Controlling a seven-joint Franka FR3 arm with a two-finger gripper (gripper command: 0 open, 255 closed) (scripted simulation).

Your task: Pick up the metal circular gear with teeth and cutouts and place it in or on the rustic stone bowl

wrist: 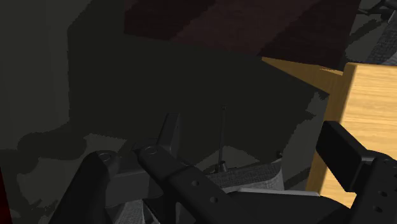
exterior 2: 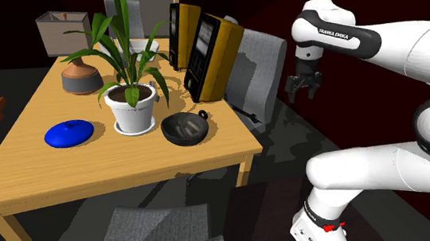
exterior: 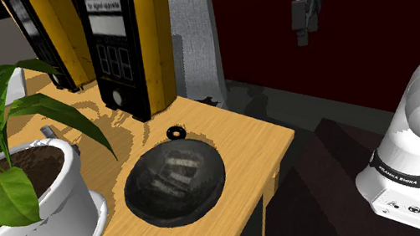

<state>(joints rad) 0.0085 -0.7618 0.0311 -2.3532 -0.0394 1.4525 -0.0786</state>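
**Gripper.** The all-black two-finger gripper (exterior: 306,27) hangs in the air beyond the counter's edge, above a grey upholstered chair (exterior 2: 260,60) and well apart from both task items. Its fingers stand apart with nothing between them, so it has hold of nothing.

**Task item.** The small black ring-shaped gear (exterior: 175,132) lies flat on the light wooden counter (exterior: 263,143). It sits just beside the rim of the dark, rough-surfaced round bowl (exterior: 173,181), on the side toward a tall black-and-yellow upright box (exterior: 127,48). Whether gear and rim touch cannot be told. The teeth and cutouts are too small to make out. A white pot holding a green leafy plant (exterior: 44,212) stands on the bowl's far side.

**Handling, as judged.**
- The gear is likely rigid, thin and light.
- If it is metal, its faces will be smooth and apt to slip or skid on the wood.
- It lies very low, so the fingers must descend almost to the counter.

**Recommended hold.** Straddle the ring across its outer edge, closing along a line that runs parallel to the bowl's rim so neither finger fouls the bowl. Alternatively, pinch one side of the ring, with one finger through the centre hole.

**Risks.**
- A finger may nudge the gear against the bowl.
- The grip may catch only the teeth.
- A release from too high may make the gear bounce in the hard bowl.

**Status.** The grasp is not yet made.
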